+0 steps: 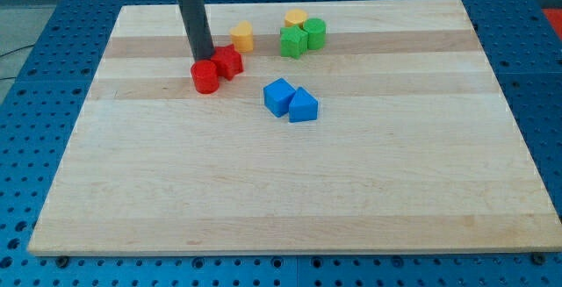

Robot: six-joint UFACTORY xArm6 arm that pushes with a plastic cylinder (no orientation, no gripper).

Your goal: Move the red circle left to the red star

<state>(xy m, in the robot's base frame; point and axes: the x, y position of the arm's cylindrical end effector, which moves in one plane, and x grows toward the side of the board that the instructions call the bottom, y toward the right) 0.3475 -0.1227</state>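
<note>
**Rod tip at the red pair, upper left of the bench**

My tip (203, 60) stood at the top edge of the red circle (205, 77), touching it or just short of it; the view did not settle which. The rod rose straight from there toward the view's top, where it met the arm's dark-and-white mount. There was no pincer on this arm, only the rod, so nothing was spread or pressed together.

The red circle sat in the upper left part of the bench (290, 190). The red star (228, 61) lay just to its right and a little nearer the view's top, the two red blocks touching or nearly so. The tip was just left of the star.

A yellow block (242, 36) stood near the star, toward the view's top and right; its shape was hard to make out. Further right, a second yellow block (296, 17) sat against two green blocks: a green star (293, 41) and, touching it on the right, a green block (315, 32) of rounded form.

Below that group, near the middle of the bench, a blue cube (279, 96) and a blue triangle (303, 106) lay side by side, touching, well apart from the red pair.
</note>
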